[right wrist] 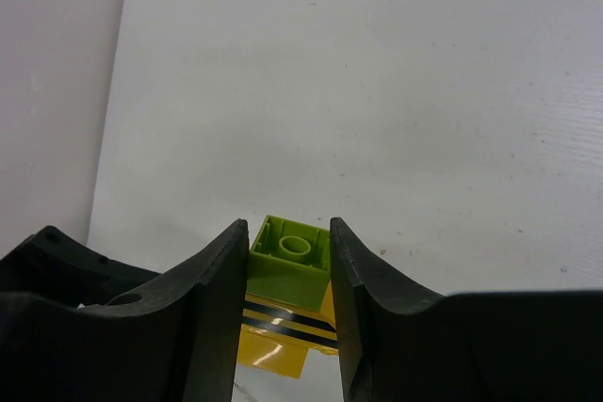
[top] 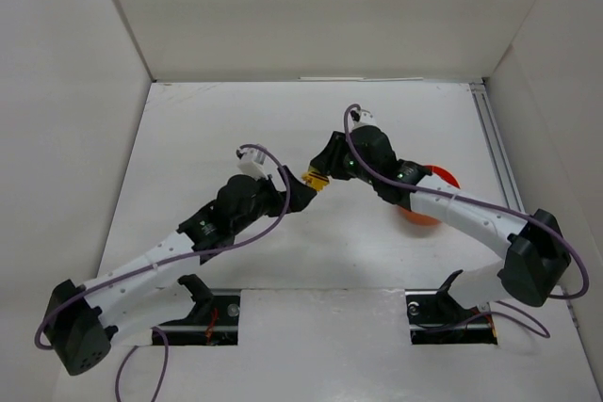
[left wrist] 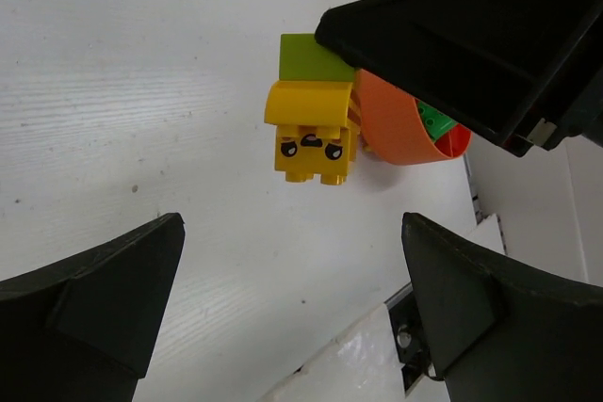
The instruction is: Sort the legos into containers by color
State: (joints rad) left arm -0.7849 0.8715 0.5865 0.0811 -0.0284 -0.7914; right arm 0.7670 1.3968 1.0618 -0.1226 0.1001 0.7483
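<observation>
right pincer point(right wrist: 289, 233) clamped on the lime brick point(right wrist: 292, 265) atop a yellow brick point(right wrist: 273, 345); left pincer point(left wrist: 292, 228) spread apart nearby.

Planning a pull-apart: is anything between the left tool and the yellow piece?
Nothing visible. The left tool is open, facing the yellow piece across open air; that piece is stuck to the lime brick the right tool clamps.

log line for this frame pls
right gripper: shut on lime brick, yellow brick stuck to it | left gripper: open, apart from bricks | bowl: holds a green lego
</observation>
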